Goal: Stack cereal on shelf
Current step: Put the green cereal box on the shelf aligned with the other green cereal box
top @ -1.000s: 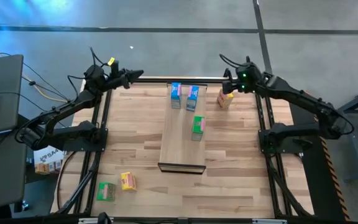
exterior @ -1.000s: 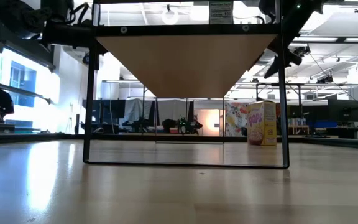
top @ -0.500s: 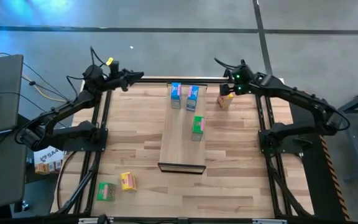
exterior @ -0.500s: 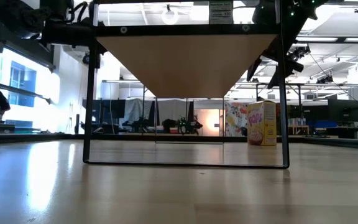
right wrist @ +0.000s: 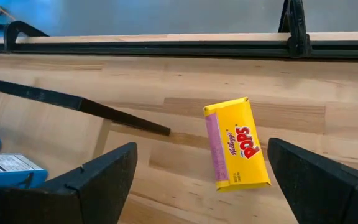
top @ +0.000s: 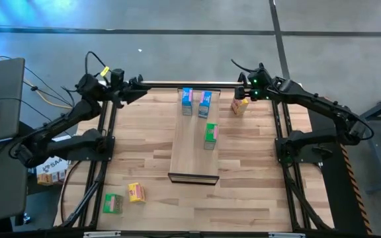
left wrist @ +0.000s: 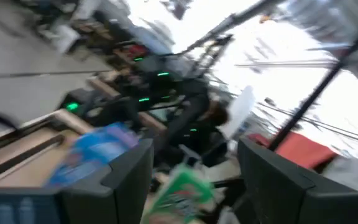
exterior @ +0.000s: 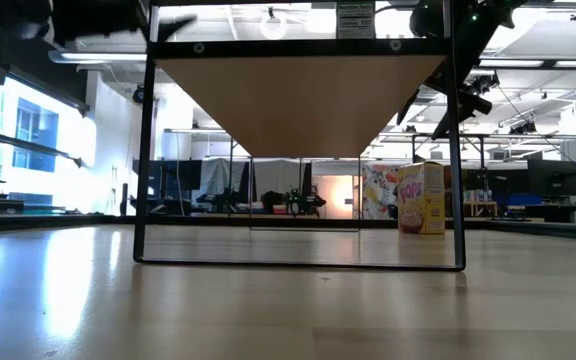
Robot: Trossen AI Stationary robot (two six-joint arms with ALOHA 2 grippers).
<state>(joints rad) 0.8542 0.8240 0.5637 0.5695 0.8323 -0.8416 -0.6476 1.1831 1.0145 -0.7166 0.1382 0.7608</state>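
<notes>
High view: the right hand (top: 238, 96) hangs over the far right bench (top: 144, 158) corner beside the yellow box (top: 239, 106); the left hand (top: 137, 84) reaches along the far edge. The shelf (top: 190, 158) carries 3 boxes. Right wrist view: fingers (right wrist: 98, 180) spread wide, released. Left wrist view: fingers (left wrist: 126, 177) apart, holding nothing.
</notes>
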